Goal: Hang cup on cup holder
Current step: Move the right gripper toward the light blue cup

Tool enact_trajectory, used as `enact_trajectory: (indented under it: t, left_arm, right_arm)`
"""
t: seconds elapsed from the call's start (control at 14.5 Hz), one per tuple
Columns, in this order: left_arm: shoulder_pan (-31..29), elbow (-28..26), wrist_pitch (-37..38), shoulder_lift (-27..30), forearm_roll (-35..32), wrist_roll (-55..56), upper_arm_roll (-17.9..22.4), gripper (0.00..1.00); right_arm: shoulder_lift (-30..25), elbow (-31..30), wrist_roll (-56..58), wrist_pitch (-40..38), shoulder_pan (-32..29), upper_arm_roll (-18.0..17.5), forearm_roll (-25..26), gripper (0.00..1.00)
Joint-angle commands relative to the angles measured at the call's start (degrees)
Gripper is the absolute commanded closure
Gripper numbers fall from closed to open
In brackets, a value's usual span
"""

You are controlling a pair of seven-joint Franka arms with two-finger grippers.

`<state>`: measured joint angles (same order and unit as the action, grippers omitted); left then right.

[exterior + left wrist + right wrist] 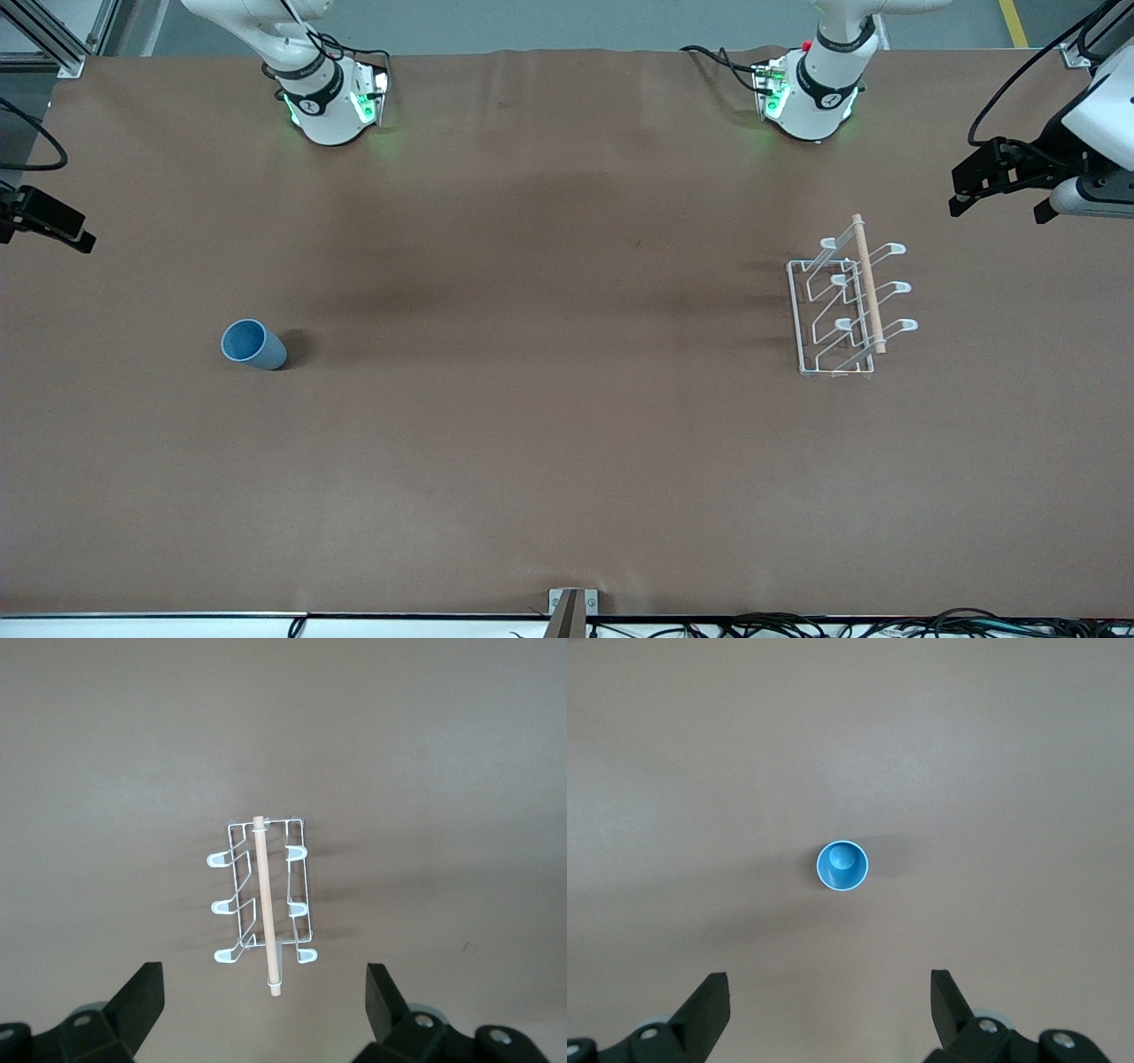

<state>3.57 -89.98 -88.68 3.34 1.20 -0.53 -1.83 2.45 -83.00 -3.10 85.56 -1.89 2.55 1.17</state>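
The cup (252,344) is a small blue-grey tumbler standing mouth up on the brown table toward the right arm's end. In the right wrist view the cup (842,865) lies straight below, apart from my right gripper (830,979), which is open and empty high above it. The cup holder (850,301) is a white wire rack with looped prongs and a wooden rod along its top, toward the left arm's end. My left gripper (263,976) is open and empty, high over the table beside the rack (263,904).
The brown table cloth (567,399) covers the whole table. The two arm bases (332,97) (811,93) stand along the edge farthest from the front camera. In the front view my left gripper (997,190) and right gripper (49,226) hang at the table's ends.
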Motion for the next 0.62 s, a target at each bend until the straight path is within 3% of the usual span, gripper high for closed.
enact_trajectory:
  t: [0.0,0.34,0.55]
  left_arm:
    - [0.30,0.15,-0.26,0.18,-1.29,0.18,-0.02,0.00]
    - [0.30,0.24,-0.26,0.09,-1.29,1.14,-0.02,0.00]
    - [0.30,0.15,-0.17,0.09,-1.29,1.14,-0.02,0.00]
  right_arm:
    - [-0.26,-0.32,0.64,-0.13,-0.13,0.17,-0.82,0.00]
    - [-0.26,-0.49,0.81,-0.30,-0.22,0.17,-0.82,0.00]
    - [-0.17,-4.34,5.70,0.39,-1.27,0.70,-0.65,0.00]
